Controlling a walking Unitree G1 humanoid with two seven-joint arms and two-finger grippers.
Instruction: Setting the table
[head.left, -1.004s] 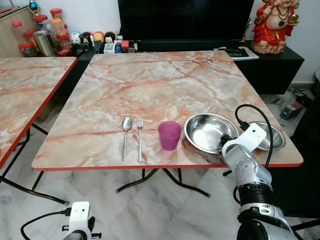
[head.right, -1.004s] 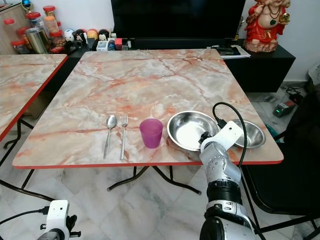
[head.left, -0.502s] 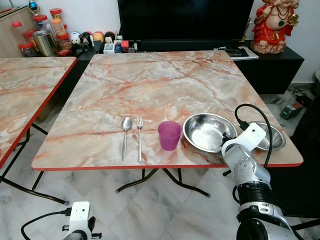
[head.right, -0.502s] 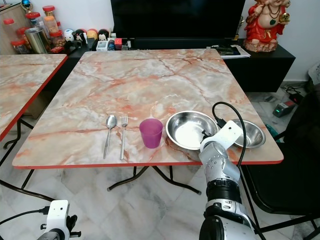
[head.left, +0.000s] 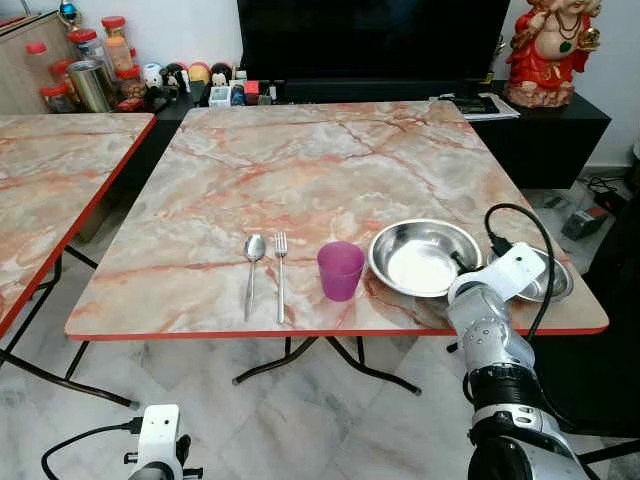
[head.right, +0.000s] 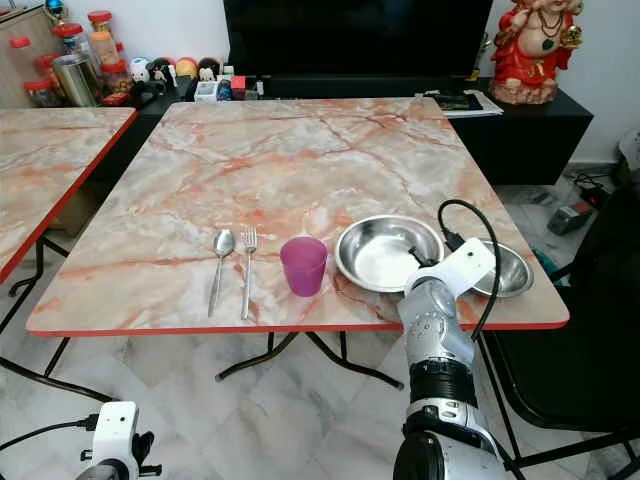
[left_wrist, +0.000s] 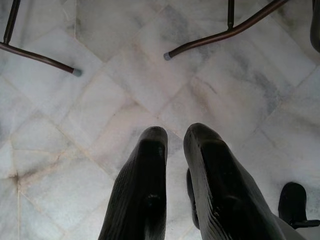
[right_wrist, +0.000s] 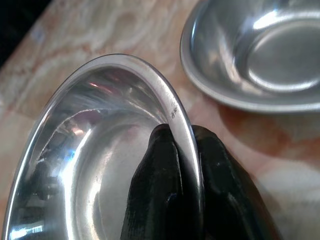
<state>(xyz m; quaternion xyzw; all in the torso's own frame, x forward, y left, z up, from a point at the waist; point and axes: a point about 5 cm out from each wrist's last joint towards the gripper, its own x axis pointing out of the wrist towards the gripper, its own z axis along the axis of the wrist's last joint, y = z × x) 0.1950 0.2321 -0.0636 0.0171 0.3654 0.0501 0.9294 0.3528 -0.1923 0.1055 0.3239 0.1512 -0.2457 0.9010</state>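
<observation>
On the marble table (head.left: 300, 160) a spoon (head.left: 253, 272) and a fork (head.left: 280, 275) lie side by side near the front edge. A purple cup (head.left: 340, 270) stands just right of them. Right of the cup sits a large steel bowl (head.left: 425, 258). My right gripper (right_wrist: 175, 132) is shut on the large bowl's (right_wrist: 100, 150) right rim, one finger inside and one outside. A smaller steel bowl (right_wrist: 265, 55) rests beside it at the table's right edge, partly hidden by my wrist in the eye views. My left gripper (left_wrist: 175, 132) hangs low over the tiled floor, fingers slightly apart.
A second marble table (head.left: 50, 170) stands to the left. Behind are a dark TV cabinet with jars and small items (head.left: 100, 60) and a red statue (head.left: 548, 50). A black chair (head.right: 590, 330) sits right of the table. Metal table legs (left_wrist: 225, 35) cross the floor.
My right gripper has shifted slightly to the right and away, and the large bowl has moved a little with it. Cup, spoon, fork and small bowl have stayed put.
</observation>
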